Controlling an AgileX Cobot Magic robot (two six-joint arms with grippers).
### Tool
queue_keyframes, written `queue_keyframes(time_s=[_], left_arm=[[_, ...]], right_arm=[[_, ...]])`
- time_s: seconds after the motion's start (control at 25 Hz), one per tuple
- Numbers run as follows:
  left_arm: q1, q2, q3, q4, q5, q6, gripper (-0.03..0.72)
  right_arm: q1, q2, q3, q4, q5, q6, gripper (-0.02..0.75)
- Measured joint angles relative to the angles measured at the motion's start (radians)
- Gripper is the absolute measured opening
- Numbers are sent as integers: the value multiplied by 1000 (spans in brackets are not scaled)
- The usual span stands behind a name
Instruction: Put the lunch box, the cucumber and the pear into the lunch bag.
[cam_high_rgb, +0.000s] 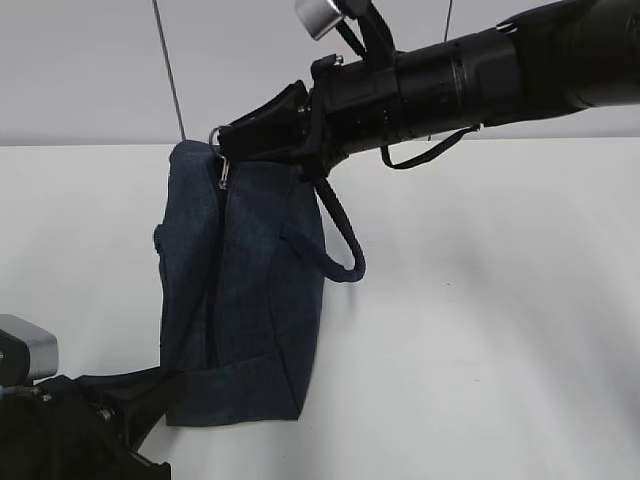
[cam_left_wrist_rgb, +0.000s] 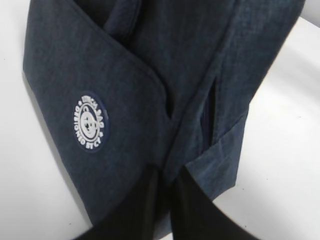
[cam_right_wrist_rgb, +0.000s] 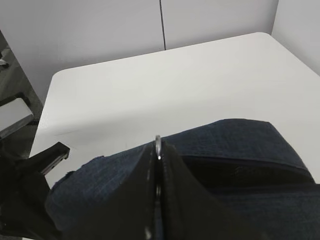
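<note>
Lunch bag (cam_high_rgb: 245, 290): standing upright, centre table. My right gripper (cam_high_rgb: 228, 150) pinches the silver ring pull (cam_high_rgb: 214, 136) at 12 o'clock; my left gripper (cam_high_rgb: 165, 385) clamps the bag's 7 o'clock corner. I should draw the pull steadily along the zipper (cam_left_wrist_rgb: 209, 117), holding that corner taut.

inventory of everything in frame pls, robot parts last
lunch bag: 1, dark navy, standing on the table centre-left, held at both ends
ring pull: 1, silver, top of bag at the right gripper
loop handle: 1, navy, hanging off the bag's right side
logo: 1, white, round, on the bag's side panel
table: 1, white
left gripper: 1, black, shut on the bag's lower corner fabric
right gripper: 1, black, shut on the ring pull
</note>
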Motion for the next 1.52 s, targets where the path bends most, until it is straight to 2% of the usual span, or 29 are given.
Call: queue_keyframes(time_s=[0.24, 0.6, 0.96, 1.2, 1.52], left_arm=[[0, 0, 0, 23, 1, 0, 11], [1, 0, 0, 27, -1, -1, 11], [1, 0, 0, 27, -3, -3, 11], [1, 0, 0, 30, 2, -3, 11], [1, 0, 4, 31, 15, -3, 11]], right_arm=[[0, 40, -16, 6, -13, 0, 0], [0, 94, -122, -3, -9, 13, 0], [0, 100, -129, -16, -49, 20, 0], [0, 112, -130, -9, -22, 31, 0], [-1, 116, -139, -139, 115, 160, 0]])
